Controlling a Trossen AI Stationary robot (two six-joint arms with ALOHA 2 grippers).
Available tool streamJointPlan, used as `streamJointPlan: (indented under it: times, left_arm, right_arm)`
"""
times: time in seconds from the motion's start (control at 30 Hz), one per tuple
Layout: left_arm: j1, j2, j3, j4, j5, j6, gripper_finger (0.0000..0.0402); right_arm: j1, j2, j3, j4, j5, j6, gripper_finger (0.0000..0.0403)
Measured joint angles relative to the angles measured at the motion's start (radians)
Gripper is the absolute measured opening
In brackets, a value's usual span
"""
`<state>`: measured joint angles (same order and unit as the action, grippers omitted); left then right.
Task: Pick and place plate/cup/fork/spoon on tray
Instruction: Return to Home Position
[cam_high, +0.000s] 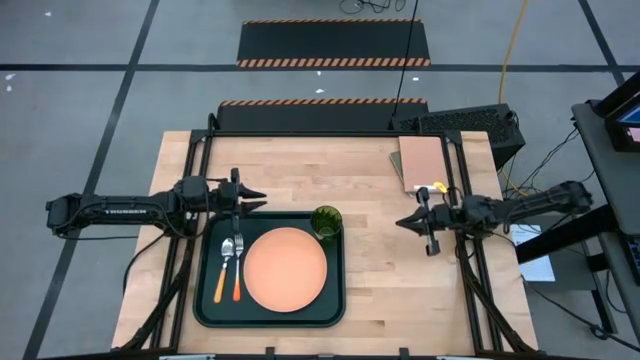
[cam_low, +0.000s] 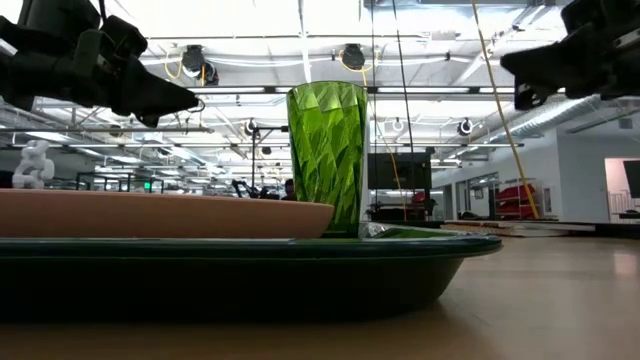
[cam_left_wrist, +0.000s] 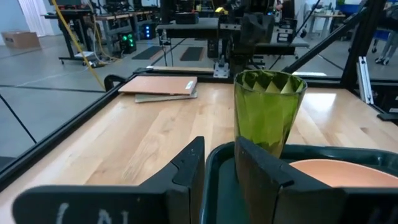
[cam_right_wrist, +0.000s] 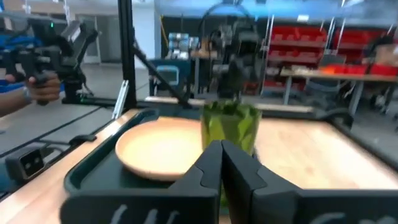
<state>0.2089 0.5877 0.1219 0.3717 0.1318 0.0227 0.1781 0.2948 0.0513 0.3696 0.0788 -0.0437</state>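
Note:
The dark green tray (cam_high: 205, 300) lies at the table's near middle. On it lie the salmon-orange plate (cam_high: 285, 268), the green cup (cam_high: 326, 221) standing upright in the far right corner, the spoon (cam_high: 223, 270) and, right of it, the fork (cam_high: 238, 268), both with their metal ends toward the far side. My left gripper (cam_high: 262, 198) hovers above the tray's far left corner, its fingers a narrow gap apart and empty (cam_left_wrist: 219, 168). My right gripper (cam_high: 400, 222) hovers right of the tray, shut and empty (cam_right_wrist: 222, 158). Both point at the cup (cam_low: 327, 150).
A tan notebook-like pad (cam_high: 422, 162) lies at the table's far right, with a small yellow item (cam_high: 437, 187) at its near edge. Bare wood (cam_high: 420, 290) shows right of the tray. A dark frame (cam_high: 330, 133) runs around the table's edges.

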Motion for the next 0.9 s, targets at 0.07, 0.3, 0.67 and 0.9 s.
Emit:
streamJointPlan:
  times: [0.07,0.3,0.67,0.9]
  left_arm:
    - [-0.002,0.0,0.0,-0.001,0.0,-0.007,0.0092]
    - [-0.03,0.0,0.0,-0.002,0.001,0.003,0.0092]
    - [-0.041,0.0,0.001,0.0,0.001,0.017,0.0092]
    - [-0.041,0.0,0.001,0.003,0.001,0.008,0.0092]
  right_arm:
    - [0.0,-0.044,0.0,-0.019,-0.001,-0.025,0.0]
    - [0.0,-0.245,0.0,-0.206,-0.004,-0.006,0.0]
    - [-0.001,-0.288,-0.036,-0.192,-0.08,-0.048,0.0]
    - [-0.05,-0.291,-0.036,-0.187,-0.105,-0.074,0.0]
